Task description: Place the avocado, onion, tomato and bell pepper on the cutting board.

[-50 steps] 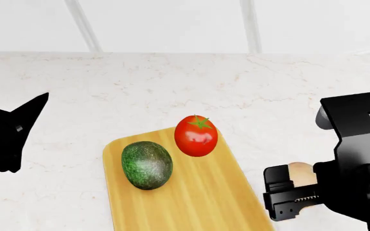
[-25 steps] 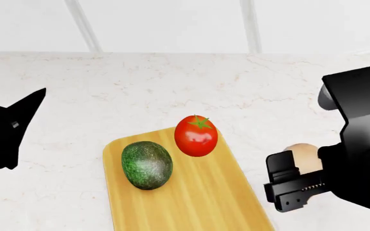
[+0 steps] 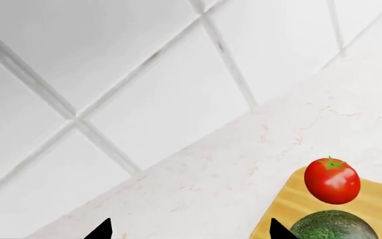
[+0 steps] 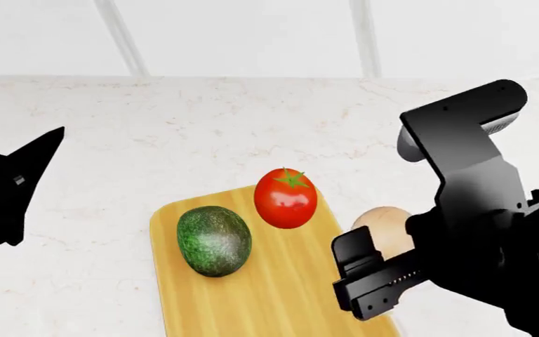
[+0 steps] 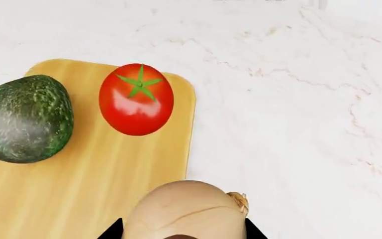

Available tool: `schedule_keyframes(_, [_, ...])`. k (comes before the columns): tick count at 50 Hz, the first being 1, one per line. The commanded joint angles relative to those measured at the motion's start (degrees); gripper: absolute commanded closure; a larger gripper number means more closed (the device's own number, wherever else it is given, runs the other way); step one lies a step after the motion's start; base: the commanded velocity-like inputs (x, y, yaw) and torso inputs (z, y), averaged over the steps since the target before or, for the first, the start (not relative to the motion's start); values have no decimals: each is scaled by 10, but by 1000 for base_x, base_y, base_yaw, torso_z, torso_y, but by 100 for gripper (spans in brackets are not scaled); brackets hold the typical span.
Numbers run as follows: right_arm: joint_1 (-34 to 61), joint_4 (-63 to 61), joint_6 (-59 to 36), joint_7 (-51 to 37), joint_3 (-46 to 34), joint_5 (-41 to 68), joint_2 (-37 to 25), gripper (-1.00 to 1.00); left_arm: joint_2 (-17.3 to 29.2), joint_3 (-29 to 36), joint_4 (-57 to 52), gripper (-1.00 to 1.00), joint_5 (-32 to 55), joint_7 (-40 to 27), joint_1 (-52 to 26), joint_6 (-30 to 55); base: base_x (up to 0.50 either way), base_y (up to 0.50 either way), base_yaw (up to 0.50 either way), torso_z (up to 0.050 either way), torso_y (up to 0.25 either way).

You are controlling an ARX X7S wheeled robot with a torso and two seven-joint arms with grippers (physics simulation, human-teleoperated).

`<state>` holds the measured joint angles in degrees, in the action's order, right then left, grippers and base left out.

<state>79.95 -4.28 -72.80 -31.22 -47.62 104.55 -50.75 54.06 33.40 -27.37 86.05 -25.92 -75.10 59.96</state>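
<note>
The cutting board [image 4: 279, 295] [image 5: 91, 189] [image 3: 290, 209] lies on the marble counter. On it rest the dark green avocado [image 4: 213, 240] [image 5: 22, 118] [image 3: 334, 226] and the red tomato [image 4: 285, 197] [image 5: 137, 98] [image 3: 332, 179], side by side. My right gripper [image 4: 377, 270] [image 5: 183, 231] is shut on the tan onion [image 4: 382, 228] [image 5: 184, 211] and holds it above the board's right edge. My left gripper [image 3: 187, 231] hangs open and empty over the counter, left of the board; in the head view only a dark part of that arm [image 4: 12, 186] shows. The bell pepper is out of view.
A white tiled wall [image 4: 250, 35] rises behind the marble counter [image 4: 204, 126]. The right arm's black body [image 4: 476, 217] fills the lower right of the head view.
My right gripper has carried the onion up and leftward, from beside the board to over its right edge. The left arm barely shifted.
</note>
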Motion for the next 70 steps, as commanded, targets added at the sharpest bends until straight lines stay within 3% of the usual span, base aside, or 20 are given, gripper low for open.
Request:
schedule_keyframes(1, [-8,0,5,42,-7,-45,28,100,1,1,0,-100,-1,1,2,-2,0,0,0,0,0])
schedule_keyframes(41, [-24,12,18,71,-36,-75,74,100,4,2,0,-100,1,0,2,-6,0,0,0,0,0])
schedule_keyframes(42, [-24,13,18,73,-37,-77,73,-100,4,3,0,-100,0,1,2,-6,0,0,0,0,0])
schedule_keyframes(55, [10,-19,0,26,-31,-19,68,-100,7,0,0,-100,4,-2,2,-9,0,0,0,0,0])
schedule_keyframes(70, [93,-85,-13,-85,-17,114,12,-100,10,3,-2,-100,18,-8,-10,4,0,0,0,0,0])
